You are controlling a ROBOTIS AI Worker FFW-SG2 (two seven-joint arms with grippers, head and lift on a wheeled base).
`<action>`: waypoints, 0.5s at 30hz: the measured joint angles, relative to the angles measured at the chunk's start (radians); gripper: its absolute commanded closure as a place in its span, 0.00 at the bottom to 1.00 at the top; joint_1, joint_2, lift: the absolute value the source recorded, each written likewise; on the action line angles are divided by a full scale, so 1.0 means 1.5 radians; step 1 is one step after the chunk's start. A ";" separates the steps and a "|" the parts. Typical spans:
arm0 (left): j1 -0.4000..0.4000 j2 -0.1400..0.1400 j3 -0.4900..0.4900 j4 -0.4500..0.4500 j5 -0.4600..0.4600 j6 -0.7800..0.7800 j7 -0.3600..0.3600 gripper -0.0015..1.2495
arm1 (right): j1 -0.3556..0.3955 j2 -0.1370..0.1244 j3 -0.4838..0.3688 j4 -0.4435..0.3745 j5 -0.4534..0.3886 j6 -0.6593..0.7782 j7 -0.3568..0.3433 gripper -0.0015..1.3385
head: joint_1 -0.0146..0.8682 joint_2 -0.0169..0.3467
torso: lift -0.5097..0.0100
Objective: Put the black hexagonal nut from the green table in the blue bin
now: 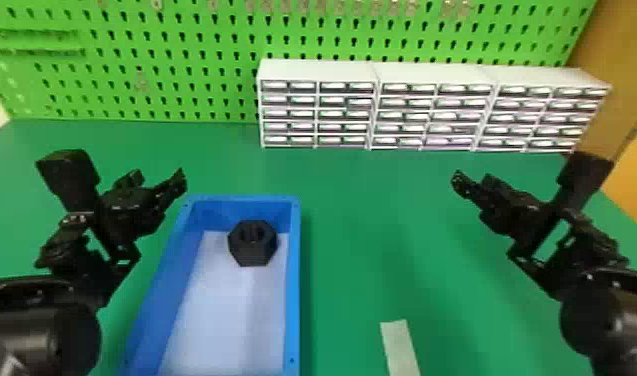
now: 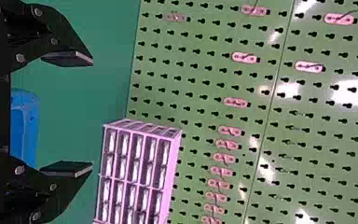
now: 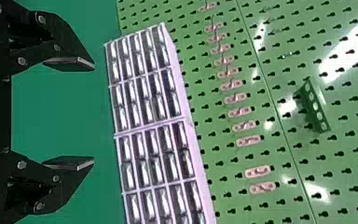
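The black hexagonal nut [image 1: 252, 252] lies inside the blue bin [image 1: 294, 280], on its pale floor, near the bin's far end and closer to its right wall. Its dark hole shows from above, and neither gripper touches it. The bin sits on the green table [image 1: 362, 225], left of centre in the head view and running down to the bottom edge.

The left gripper [image 1: 160, 179] is at the left of the head view, above the table and just beside the bin's far left corner. In the left wrist view, the 2 fingers of the left gripper [image 2: 92, 114] stand wide apart with nothing held, and part of the bin shows behind the space between them.

The right gripper [image 1: 473, 181] is at the right of the head view, well apart from the bin. In the right wrist view, the 2 fingers of the right gripper [image 3: 93, 113] are also spread wide, with nothing between them but a view of the table.

A pale strip [image 1: 400, 345] lies on the table at the lower edge, right of centre. Along the back, in the upper right part of the head view, 3 white drawer cabinets [image 1: 317, 70] stand in a row, each with 5 tiers. Behind them rises a green pegboard [image 1: 182, 75]; small hooks [image 2: 235, 101] are fixed to it.
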 measured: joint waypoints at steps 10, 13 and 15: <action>-0.007 0.000 -0.001 0.002 0.008 -0.001 0.000 0.37 | 0.011 0.001 -0.041 0.013 0.029 0.013 0.051 0.40 | 0.80 0.07 | 0.79; -0.008 0.000 0.002 0.002 0.009 -0.001 0.000 0.36 | 0.015 0.002 -0.053 0.014 0.033 0.014 0.053 0.40 | 0.80 0.07 | 0.79; -0.010 0.000 0.002 0.002 0.010 -0.001 0.000 0.36 | 0.017 0.003 -0.061 0.014 0.035 0.014 0.055 0.40 | 0.80 0.07 | 0.79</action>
